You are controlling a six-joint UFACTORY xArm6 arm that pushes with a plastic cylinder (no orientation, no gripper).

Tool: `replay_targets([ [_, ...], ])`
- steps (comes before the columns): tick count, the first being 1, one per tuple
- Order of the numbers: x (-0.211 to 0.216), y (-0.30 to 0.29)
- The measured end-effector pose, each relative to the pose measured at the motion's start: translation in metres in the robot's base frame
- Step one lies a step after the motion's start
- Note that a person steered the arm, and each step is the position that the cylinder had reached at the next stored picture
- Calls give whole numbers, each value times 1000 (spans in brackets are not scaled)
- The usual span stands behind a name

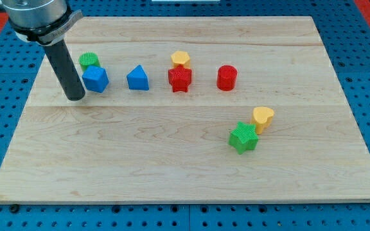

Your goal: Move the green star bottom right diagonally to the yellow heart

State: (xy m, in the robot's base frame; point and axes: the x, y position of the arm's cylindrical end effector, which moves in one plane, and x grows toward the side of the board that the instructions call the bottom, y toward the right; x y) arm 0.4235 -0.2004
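- Green star (243, 137) sits low on the view's right of the board (172, 167), touching the yellow heart (263, 119) at that heart's lower left.
- My tip (75, 97) stands far off at the view's left, just beside the blue cube (96, 79).
- I have no pincer, only the rod.

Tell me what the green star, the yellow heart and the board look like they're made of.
The green star looks like matte plastic, probably 3D printed: fine ridges line its top. The yellow heart touching it looks like smoother plastic with a slight sheen. The board looks like pale unvarnished wood, with grain and plank seams showing.
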Motion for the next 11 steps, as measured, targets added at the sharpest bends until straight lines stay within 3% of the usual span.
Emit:
replay_targets([
  [1,0,1],
  [2,31,44],
  [4,98,166],
  [5,103,258],
  [7,104,355],
  [11,104,406],
])
